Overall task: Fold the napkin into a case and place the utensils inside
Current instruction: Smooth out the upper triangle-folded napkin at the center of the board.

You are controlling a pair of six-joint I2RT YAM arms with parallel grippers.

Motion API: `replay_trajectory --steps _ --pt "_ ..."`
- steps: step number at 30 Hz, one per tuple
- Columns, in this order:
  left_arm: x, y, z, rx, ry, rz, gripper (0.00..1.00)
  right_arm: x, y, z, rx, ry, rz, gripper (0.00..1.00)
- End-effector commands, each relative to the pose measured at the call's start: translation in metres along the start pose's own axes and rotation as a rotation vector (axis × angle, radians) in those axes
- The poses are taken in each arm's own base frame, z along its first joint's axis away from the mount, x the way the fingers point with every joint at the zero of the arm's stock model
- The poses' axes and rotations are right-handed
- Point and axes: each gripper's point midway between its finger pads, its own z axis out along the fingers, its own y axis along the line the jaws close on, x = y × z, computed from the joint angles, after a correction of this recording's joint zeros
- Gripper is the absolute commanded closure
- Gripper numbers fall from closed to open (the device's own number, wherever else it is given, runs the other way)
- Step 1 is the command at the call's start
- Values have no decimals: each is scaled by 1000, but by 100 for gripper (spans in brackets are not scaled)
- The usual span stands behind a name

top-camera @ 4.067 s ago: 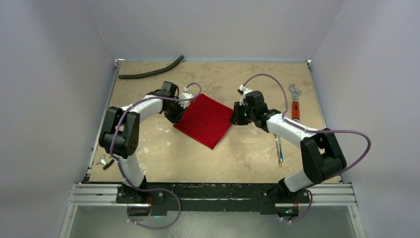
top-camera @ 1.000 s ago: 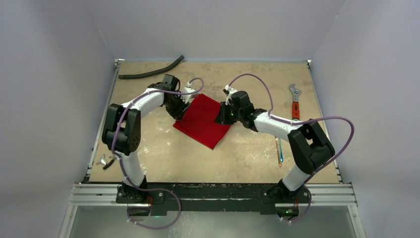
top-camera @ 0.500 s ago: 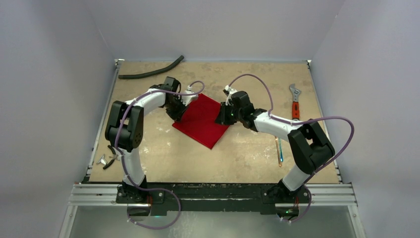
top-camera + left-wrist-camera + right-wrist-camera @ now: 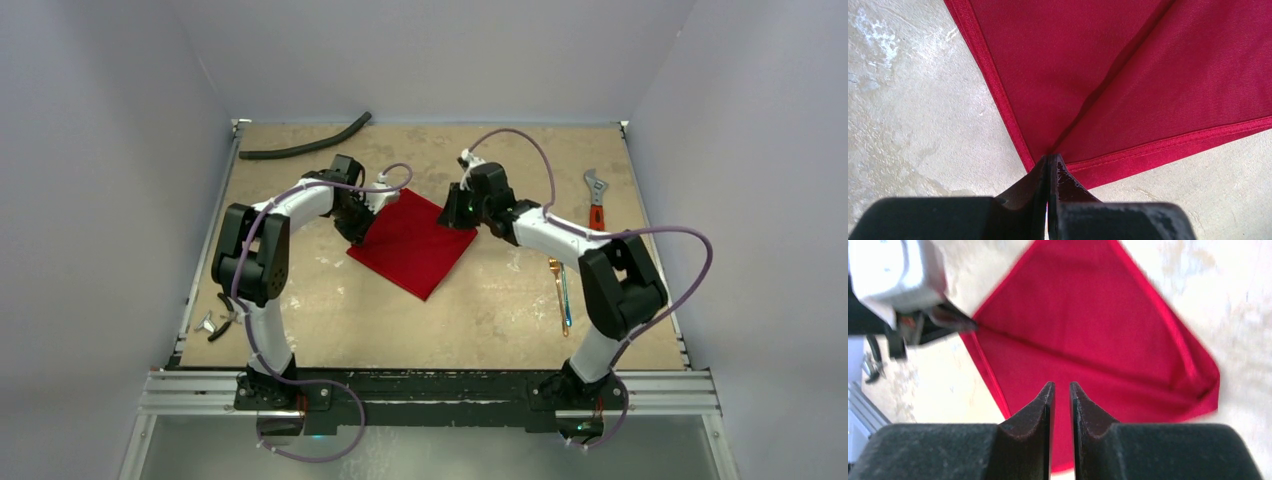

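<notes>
napkin point(image 4: 410, 245) diamond-wise, utensils point(image 4: 562, 292) lengthwise near-far

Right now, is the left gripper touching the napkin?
Touching. The left wrist view shows the left gripper shut on a corner of the napkin, with a crease running out from the pinch.
</notes>
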Motion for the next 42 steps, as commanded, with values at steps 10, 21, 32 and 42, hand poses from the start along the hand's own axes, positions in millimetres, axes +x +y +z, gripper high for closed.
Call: replay_trajectory --steps 10,21,32,42 --pt "-15 3 -24 -35 -46 -28 100 -78 12 91 -17 -96 -50 81" --pt "-18 -1 -35 -31 -59 -23 100 -88 43 130 -96 -97 -70 70" --pt "-13 -3 -33 -31 -52 -20 100 -79 50 174 -76 -53 -57 77" --pt "-3 -3 -29 -35 -25 -11 100 -73 39 183 -33 -38 -52 81"
